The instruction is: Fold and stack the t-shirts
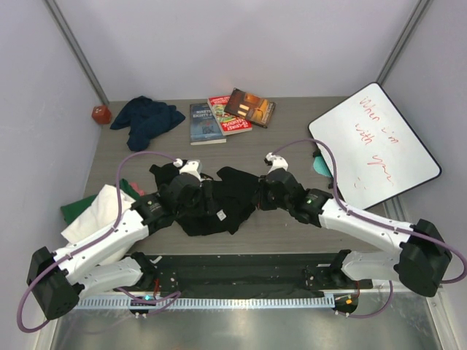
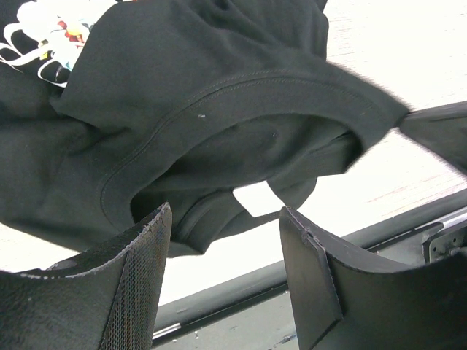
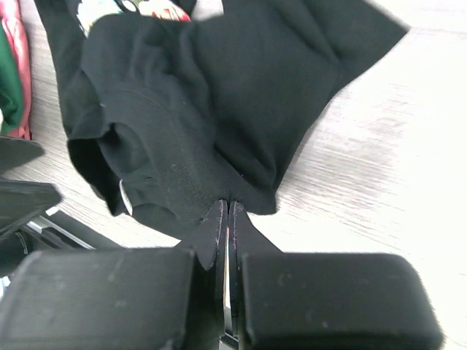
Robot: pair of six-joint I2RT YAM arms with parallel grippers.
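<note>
A crumpled black t-shirt (image 1: pixel 219 203) with a printed front lies mid-table between my two arms. In the right wrist view my right gripper (image 3: pixel 229 205) is shut on a fold at the black t-shirt's (image 3: pixel 219 95) near edge. My left gripper (image 2: pixel 225 219) stands open just short of the shirt's neck opening (image 2: pixel 241 157), with nothing between its fingers. In the top view the left gripper (image 1: pixel 206 195) is over the shirt's left part and the right gripper (image 1: pixel 257 198) is at its right edge. A navy t-shirt (image 1: pixel 146 119) lies bunched at the back left. Folded white (image 1: pixel 95 215) and green (image 1: pixel 73 210) t-shirts sit at the left edge.
Three books (image 1: pixel 230 113) lie at the back centre and a red ball-like object (image 1: pixel 101 114) in the back left corner. A whiteboard (image 1: pixel 373 146) leans at the right with a teal mat (image 1: pixel 321 165) peeking from under it. A black rail (image 1: pixel 241 261) runs along the near edge.
</note>
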